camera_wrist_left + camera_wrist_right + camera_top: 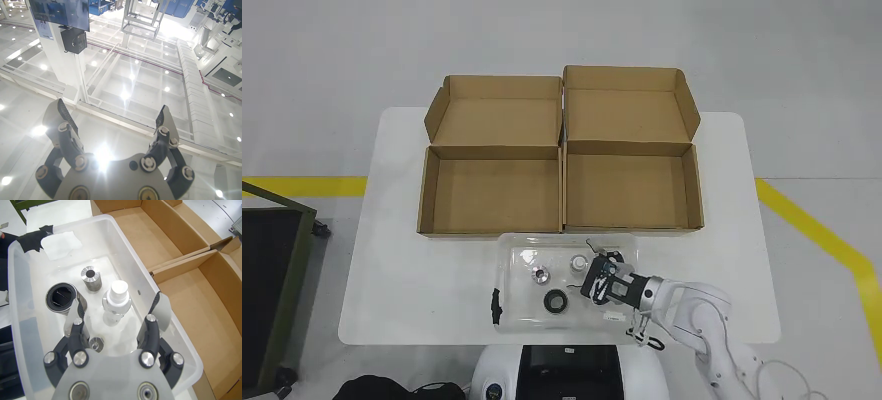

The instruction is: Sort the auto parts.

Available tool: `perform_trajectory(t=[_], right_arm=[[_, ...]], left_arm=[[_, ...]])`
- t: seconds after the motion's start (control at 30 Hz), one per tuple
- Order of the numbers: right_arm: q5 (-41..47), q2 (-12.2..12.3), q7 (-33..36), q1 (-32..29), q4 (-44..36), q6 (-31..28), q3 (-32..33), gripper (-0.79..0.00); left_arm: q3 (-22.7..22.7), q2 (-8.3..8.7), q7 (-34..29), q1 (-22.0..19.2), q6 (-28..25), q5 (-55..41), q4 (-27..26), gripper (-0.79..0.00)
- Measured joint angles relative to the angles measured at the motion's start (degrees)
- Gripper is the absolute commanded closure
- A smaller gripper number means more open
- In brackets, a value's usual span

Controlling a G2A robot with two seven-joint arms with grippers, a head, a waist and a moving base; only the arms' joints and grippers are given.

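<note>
Four parts (91,279) stand in clear bin (132,247) on surface (402,250): white-capped part (119,289), long axis upright, sits just ahead of right end effector (118,298), spread wide and empty, apparently centred between its fingers (162,306); right arm nearer.

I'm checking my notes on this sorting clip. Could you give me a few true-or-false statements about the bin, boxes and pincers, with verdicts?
1. The right pincer is open above the clear plastic bin. True.
2. The brown cardboard boxes hold sorted parts. False: both are empty.
3. The silver metal cylinder with a black-ringed bore stands upright inside the bin. True.
4. The left pincer is shut on a part. False: it is open and holds nothing.
</note>
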Motion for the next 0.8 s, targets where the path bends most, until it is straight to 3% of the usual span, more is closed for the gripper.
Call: perform_trajectory(t=[0.17,0.2,0.27,0.3,0.8], right_arm=[[0.5,0.2,0.1,0.7,0.8,0.4,-0.4,-0.339],[0.6,0.2,0.1,0.8,0.9,0.4,-0.4,-0.283],[0.9,0.3,0.0,0.9,1.1,0.5,-0.5,-0.071],[1.1,0.4,-0.1,1.0,1.1,0.5,-0.6,0.0],[4.3,1.6,-3.3,-1.9,-6.5,-1.5,1.9,0.0]], left_arm=[[0.0,0.0,0.0,0.0,0.0,0.0,0.0,-0.785],[0.0,0.0,0.0,0.0,0.0,0.0,0.0,-0.785],[0.0,0.0,0.0,0.0,0.0,0.0,0.0,-0.785],[0.0,0.0,0.0,0.0,0.0,0.0,0.0,-0.785],[0.0,0.0,0.0,0.0,0.0,0.0,0.0,-0.785]])
